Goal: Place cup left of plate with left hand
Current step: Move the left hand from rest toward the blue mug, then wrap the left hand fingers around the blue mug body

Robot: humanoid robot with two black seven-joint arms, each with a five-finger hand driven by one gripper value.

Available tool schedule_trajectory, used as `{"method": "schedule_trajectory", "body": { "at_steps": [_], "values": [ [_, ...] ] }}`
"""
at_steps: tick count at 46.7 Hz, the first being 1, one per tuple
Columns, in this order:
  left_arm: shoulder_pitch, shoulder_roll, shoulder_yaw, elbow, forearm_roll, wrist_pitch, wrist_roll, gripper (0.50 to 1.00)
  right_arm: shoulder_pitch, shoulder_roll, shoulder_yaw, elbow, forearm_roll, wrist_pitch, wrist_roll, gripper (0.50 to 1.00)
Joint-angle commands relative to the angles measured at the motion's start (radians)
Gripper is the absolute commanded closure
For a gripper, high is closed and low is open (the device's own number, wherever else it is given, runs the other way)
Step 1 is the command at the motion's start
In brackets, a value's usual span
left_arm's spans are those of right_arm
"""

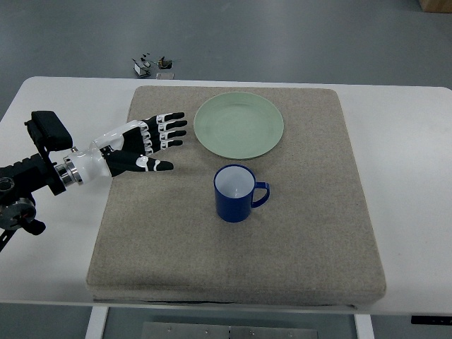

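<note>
One cup (235, 193), blue, upright on the mat (304, 233), just below the plate (239, 125) and slightly right of its centre, handle turned right, away from the plate's left side. Not yet gripped; task judged barely begun.

Left robot hand (148, 144) spread flat and released, gripping nothing, just left of the plate, over the very spot meant for the cup. Right robot hand out of view.

Likely troubles from here: fingers clipping the plate rim on the reach down and right toward the cup, nudging the plate off its place; handle pointed away from the plate's left, so probably a wrap around the smooth body instead, with risk of a slip or a tip; cup toppled by a knuckle before the fingers closed; soft mat making a tilted set-down wobble; cup dragged rather than lifted, snagging on the fabric.

Counted: one cup, one plate, one mat, one counter (409, 176), one robot hand in view, and a few small bits of hardware (152, 66) above the plate, off the counter, too small to identify.
</note>
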Motion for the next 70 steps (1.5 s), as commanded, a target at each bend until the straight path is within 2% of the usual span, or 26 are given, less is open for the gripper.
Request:
{"method": "schedule_trajectory", "body": {
  "at_steps": [1, 32, 59, 70],
  "values": [
    [0.001, -0.035, 0.005, -0.001, 0.036, 0.000, -0.001, 0.501, 0.000, 0.000, 0.000, 0.000, 0.000, 0.000, 0.000, 0.566],
    [-0.019, -0.188, 0.029, 0.062, 0.209, 0.000, 0.013, 0.501, 0.000, 0.000, 0.000, 0.000, 0.000, 0.000, 0.000, 0.566],
    [-0.059, -0.208, 0.111, 0.062, 0.209, 0.000, 0.016, 0.506, 0.000, 0.000, 0.000, 0.000, 0.000, 0.000, 0.000, 0.566],
    [-0.061, -0.210, 0.121, 0.062, 0.209, 0.000, 0.016, 0.531, 0.000, 0.000, 0.000, 0.000, 0.000, 0.000, 0.000, 0.566]
  ]
}}
